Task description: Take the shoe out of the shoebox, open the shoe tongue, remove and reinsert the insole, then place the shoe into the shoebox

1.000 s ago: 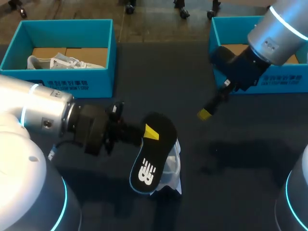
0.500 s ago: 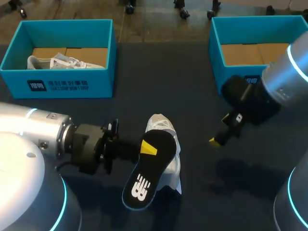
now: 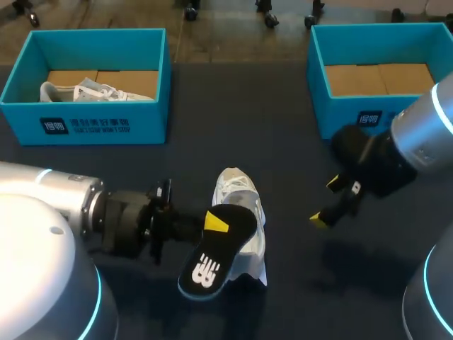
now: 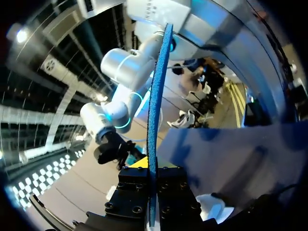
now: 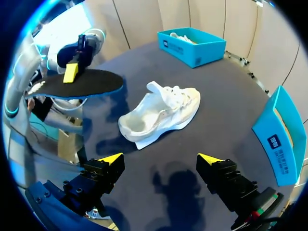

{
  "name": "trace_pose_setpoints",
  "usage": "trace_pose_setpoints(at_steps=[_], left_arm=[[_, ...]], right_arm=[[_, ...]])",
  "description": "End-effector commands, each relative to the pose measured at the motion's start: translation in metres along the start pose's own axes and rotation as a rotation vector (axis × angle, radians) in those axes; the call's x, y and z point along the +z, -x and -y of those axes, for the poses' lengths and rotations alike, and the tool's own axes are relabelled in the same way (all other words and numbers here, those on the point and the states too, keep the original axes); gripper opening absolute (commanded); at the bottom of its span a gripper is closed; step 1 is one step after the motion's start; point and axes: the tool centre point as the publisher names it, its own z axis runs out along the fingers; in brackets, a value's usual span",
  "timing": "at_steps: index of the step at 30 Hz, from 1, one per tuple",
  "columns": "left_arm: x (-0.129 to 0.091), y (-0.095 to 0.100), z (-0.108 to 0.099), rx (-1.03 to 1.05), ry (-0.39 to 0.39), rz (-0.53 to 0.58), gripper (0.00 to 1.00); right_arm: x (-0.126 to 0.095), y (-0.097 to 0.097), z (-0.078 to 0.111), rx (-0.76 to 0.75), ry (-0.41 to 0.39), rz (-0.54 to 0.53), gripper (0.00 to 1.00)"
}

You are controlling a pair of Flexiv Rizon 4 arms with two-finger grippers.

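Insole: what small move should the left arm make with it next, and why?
Probably tip the insole toe-down and lower it toward the opening of the shoe. The left gripper holds it in the air, outside the shoe, which lies on the table; the right gripper is open.

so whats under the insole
The table and part of the shoe; the insole, in the left gripper, hangs in the air, not touching it. The head view has the shoe's side covered; the right wrist view shows it whole.
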Motion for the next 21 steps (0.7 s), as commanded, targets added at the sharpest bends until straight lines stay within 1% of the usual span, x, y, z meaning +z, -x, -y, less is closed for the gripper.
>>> trace_pose_setpoints(at_steps=[1, 2, 3, 4, 15, 17, 18, 21], left_arm=[[-0.006, -0.007, -0.005, -0.128, -0.027, 0.033, 0.00], [-0.008, -0.007, -0.006, -0.159, -0.066, 0.038, 0.00], [-0.011, -0.006, -0.006, -0.160, -0.102, 0.015, 0.00], [-0.011, -0.006, -0.006, -0.160, -0.102, 0.015, 0.00], [-0.011, -0.006, -0.006, -0.160, -0.102, 0.015, 0.00], [-0.011, -0.006, -0.006, -0.160, -0.102, 0.015, 0.00], [-0.009, -0.007, -0.007, -0.189, -0.115, 0.027, 0.00], [-0.003, -0.015, -0.008, -0.215, -0.110, 0.030, 0.00]], right_arm=[[0.029, -0.005, -0.009, -0.024, 0.014, -0.010, 1.00], [0.033, -0.008, -0.009, -0.045, 0.045, -0.007, 1.00], [0.036, -0.011, -0.009, -0.044, 0.071, -0.014, 1.00], [0.036, -0.016, -0.007, -0.041, 0.086, -0.006, 1.00], [0.036, -0.016, -0.007, -0.041, 0.086, -0.006, 1.00], [0.046, -0.015, -0.011, -0.064, 0.072, -0.012, 1.00], [0.052, -0.017, -0.012, -0.072, 0.071, -0.016, 1.00], [0.072, -0.021, -0.008, -0.075, 0.062, -0.038, 1.00]])
